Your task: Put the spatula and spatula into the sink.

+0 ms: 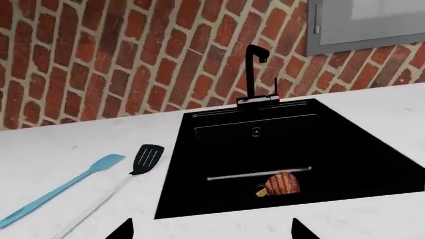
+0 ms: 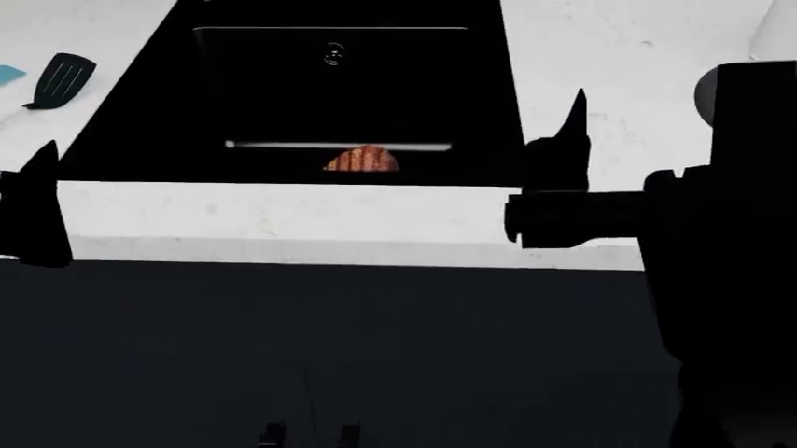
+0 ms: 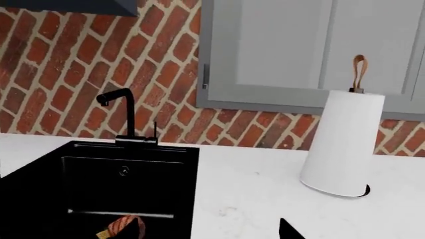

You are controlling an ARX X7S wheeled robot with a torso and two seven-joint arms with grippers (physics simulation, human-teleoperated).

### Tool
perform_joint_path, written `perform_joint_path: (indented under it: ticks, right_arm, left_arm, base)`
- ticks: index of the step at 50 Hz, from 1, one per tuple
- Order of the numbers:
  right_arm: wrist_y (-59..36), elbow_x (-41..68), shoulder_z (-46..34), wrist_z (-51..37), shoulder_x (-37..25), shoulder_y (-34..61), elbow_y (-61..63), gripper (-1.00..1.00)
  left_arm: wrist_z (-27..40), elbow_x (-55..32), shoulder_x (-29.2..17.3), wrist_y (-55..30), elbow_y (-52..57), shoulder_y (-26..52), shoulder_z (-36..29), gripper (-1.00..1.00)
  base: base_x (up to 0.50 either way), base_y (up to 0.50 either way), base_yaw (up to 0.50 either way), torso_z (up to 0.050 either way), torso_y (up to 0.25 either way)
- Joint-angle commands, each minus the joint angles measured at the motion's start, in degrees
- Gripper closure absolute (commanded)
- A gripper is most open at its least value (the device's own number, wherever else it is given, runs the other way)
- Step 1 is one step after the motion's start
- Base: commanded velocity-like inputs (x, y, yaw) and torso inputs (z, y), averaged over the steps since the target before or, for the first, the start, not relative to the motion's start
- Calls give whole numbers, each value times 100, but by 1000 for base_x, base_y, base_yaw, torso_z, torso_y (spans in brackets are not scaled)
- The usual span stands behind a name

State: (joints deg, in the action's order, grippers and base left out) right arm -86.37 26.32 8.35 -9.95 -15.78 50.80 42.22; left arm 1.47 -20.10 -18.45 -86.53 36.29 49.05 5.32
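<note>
Two spatulas lie side by side on the white counter left of the sink (image 1: 345, 149): a light blue spatula (image 1: 66, 186) and a black slotted spatula (image 1: 147, 159) with a thin pale handle. The head view catches only the black head (image 2: 62, 79) and the blue tip (image 2: 6, 75), at the far left beside the sink (image 2: 149, 112). My left gripper (image 1: 212, 231) hovers open over the counter's front strip, apart from both spatulas. My right gripper (image 3: 211, 231) is open at the sink's (image 3: 40, 184) right rim. Neither holds anything.
A brown grill-marked piece of meat (image 1: 283, 183) lies in the basin under a thin silver bar (image 1: 259, 173). A black faucet (image 1: 256, 74) stands at the back against the brick wall. A white paper towel roll (image 3: 342, 142) stands on the counter to the right, under grey cabinets.
</note>
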Motion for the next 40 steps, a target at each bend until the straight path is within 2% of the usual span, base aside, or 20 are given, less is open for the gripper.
perform_joint_path:
  ticks: [1, 17, 40]
  right_arm:
    - [-333, 1526, 491, -968, -199, 592, -281, -100]
    - [-217, 2140, 496, -1425, -304, 694, -443, -100]
    - [-137, 2645, 636, -1822, -407, 627, -482, -100]
  left_arm:
    - [35, -244, -93, -298, -180, 497, 79, -100]
    - [522, -934, -229, -305, -178, 605, 21, -100]
    - [1031, -1786, -509, -245, -176, 513, -20, -100]
  base:
    - [332, 0, 0, 0, 0]
    - [333, 100, 0, 0, 0]
    - [321, 378, 0, 0, 0]
